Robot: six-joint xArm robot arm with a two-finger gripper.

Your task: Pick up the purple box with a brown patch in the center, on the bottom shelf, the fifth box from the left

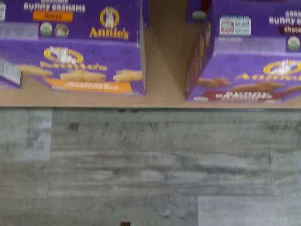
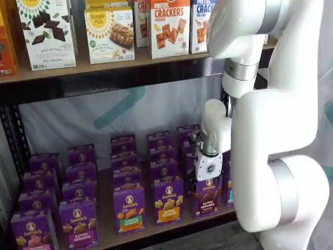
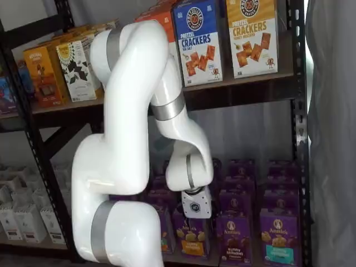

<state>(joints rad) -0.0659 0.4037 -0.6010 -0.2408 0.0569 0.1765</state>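
Note:
The purple box (image 2: 204,200) stands at the front of the bottom shelf (image 2: 171,226), with brown bunny crackers and a dark brown label band. It also shows in a shelf view (image 3: 233,240) and in the wrist view (image 1: 249,70), next to a purple carton with an orange label (image 1: 80,52). My gripper (image 2: 207,179) hangs in front of the shelf, just above and in front of the purple box. Only its white body shows in both shelf views (image 3: 195,218). Its fingers are not discernible, and it holds nothing that I can see.
Rows of purple cartons fill the bottom shelf. A gap of bare board (image 1: 164,70) lies between the orange-label carton and the purple box. Grey plank floor (image 1: 150,169) lies before the shelf edge. Big cracker boxes (image 2: 169,26) stand on the shelf above.

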